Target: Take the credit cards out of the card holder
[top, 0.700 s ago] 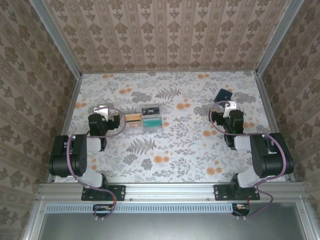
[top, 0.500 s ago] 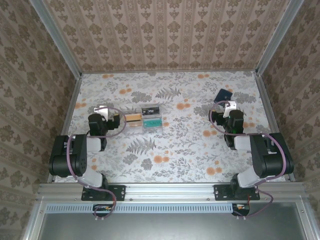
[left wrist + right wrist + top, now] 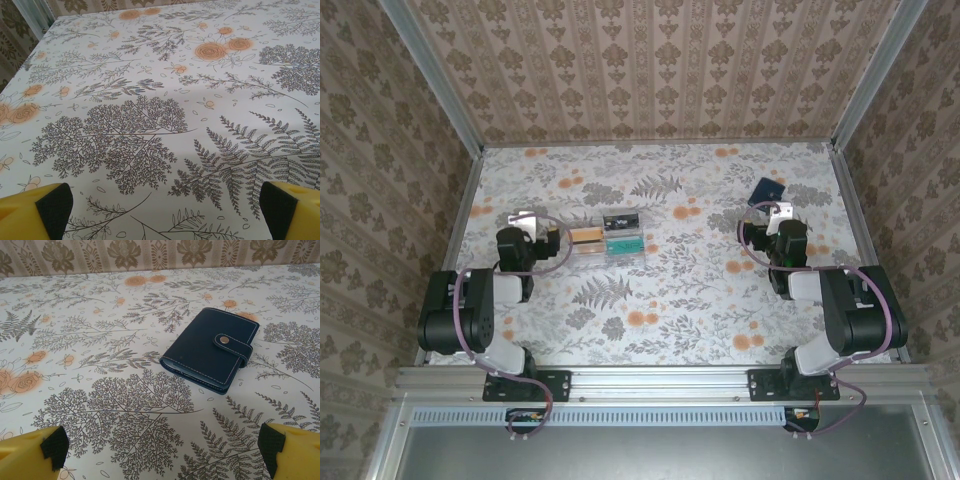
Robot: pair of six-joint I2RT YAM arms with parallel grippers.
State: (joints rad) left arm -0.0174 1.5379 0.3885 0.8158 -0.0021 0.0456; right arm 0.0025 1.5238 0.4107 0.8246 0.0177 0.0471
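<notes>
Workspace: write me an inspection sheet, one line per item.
Surface: table, floral-print cover.
Job's things: card holder, navy, lying flat at the far right, closed, snap strap fastened.
Clutter: clear plastic box with orange and teal contents, beside the left arm.
Grippers: left gripper, jaws open, holding nothing; right gripper, jaws open, holding nothing, facing the card holder.
Cables: purple cables looped along both arms.
Surroundings: patterned walls, metal frame rail.

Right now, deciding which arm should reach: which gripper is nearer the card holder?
The right gripper: the closed navy card holder lies just beyond it, while the left gripper sits far off beside the clear box.
</notes>
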